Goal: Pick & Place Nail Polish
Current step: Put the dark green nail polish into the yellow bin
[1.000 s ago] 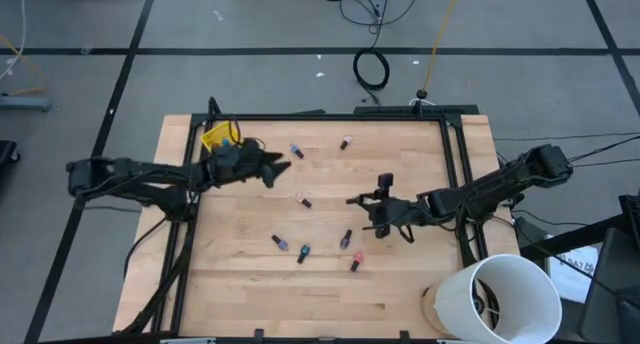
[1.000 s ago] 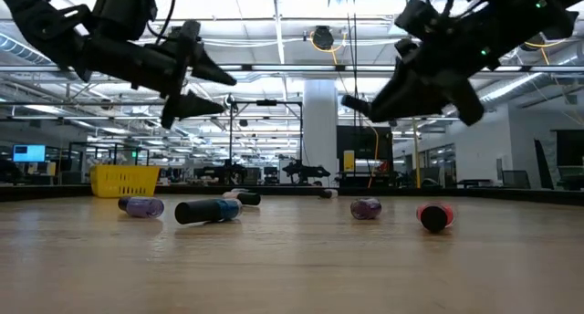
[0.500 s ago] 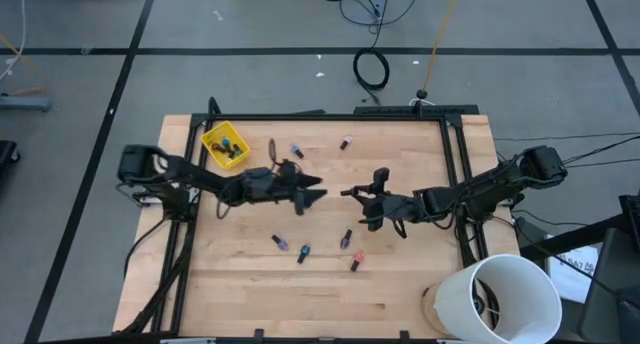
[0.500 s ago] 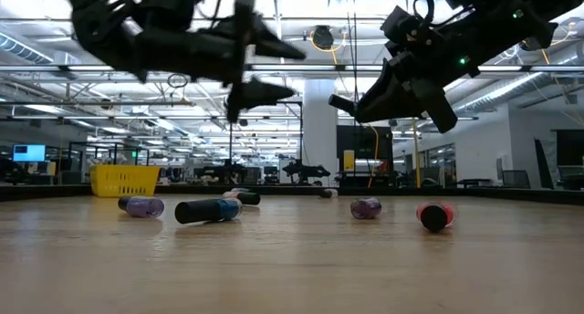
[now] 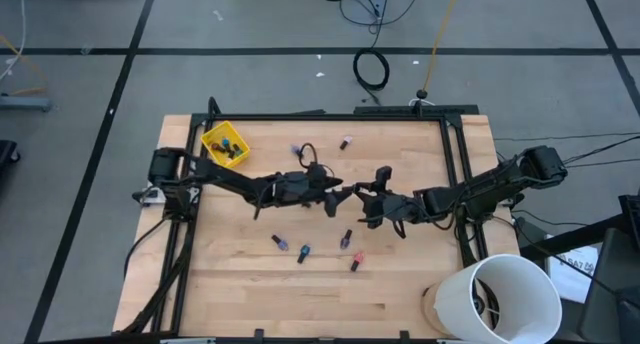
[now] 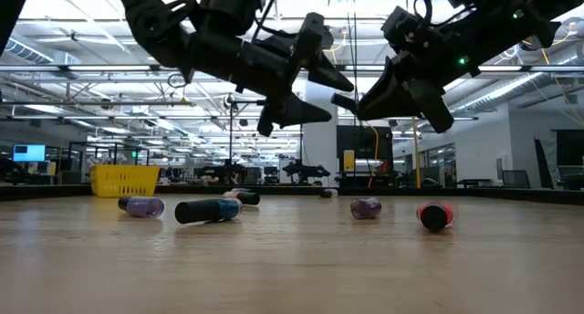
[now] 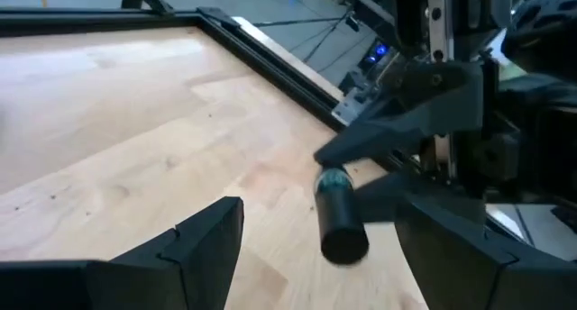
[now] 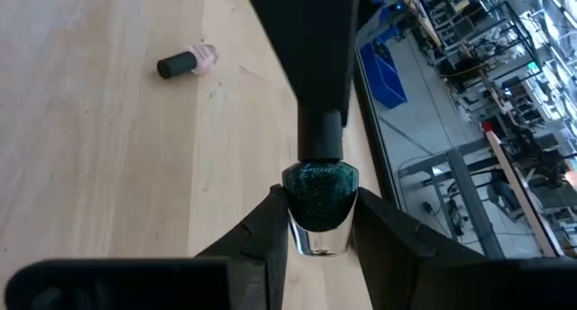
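right gripper is clamped on a dark green glitter nail polish bottle, its two fingers pressing the glass from either side while the bottle's black cap points away from the wrist. seen from above, this gripper hangs over the middle of the wooden table, raised off the surface, with the right arm stretched low and nearly level from the table's right edge. left gripper faces it tip to tip, fingers spread apart and holding nothing, just beside the held bottle; the left arm reaches in a long line from the table's left edge, elbow slightly bent. in the left wrist view the bottle juts toward the camera between the left gripper's spread fingers. in the low view both grippers hang above the tabletop, the left one angled slightly downward and the right one meeting it from the other side. other nail polish bottles lie scattered on the table: a purple one, a blue one, a pink one and a red one on their sides, and a pale pink one farther off. a small yellow bin at the far left corner holds a few more bottles. a white bucket stands off the table's near right corner.
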